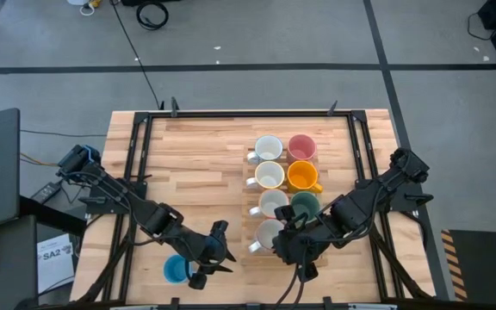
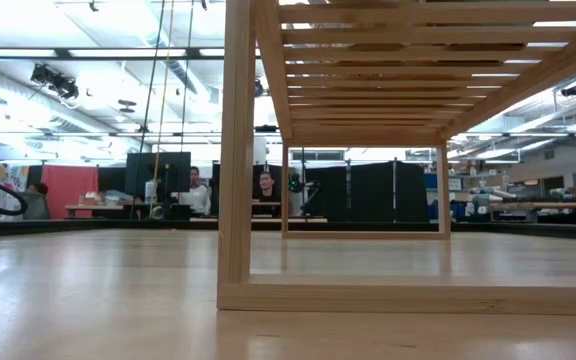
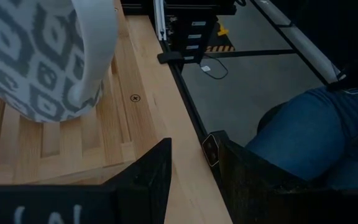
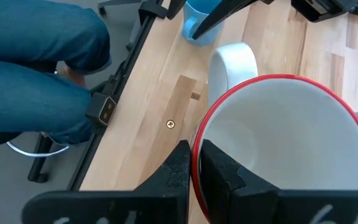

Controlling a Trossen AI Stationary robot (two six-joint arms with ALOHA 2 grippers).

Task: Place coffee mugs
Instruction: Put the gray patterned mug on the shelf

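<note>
While the right end effector (image 4: 194,171) pinches the red-rimmed mug's (image 4: 284,149) rim, the blue mug (image 1: 176,270) sits beside the half-open left end effector (image 1: 209,267).

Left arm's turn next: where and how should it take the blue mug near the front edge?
Grip the blue mug by its rim wall, from straight above. It stands upright, mouth open upward, clear of the rack, with the left gripper just beside it.

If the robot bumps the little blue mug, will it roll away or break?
The blue mug stands upright, mouth up, so a nudge would probably slide it, not roll it. It looks like glazed ceramic, so likely stiff, slippery and breakable. It sits near the edge of the table, so a hard push might drop it.
</note>
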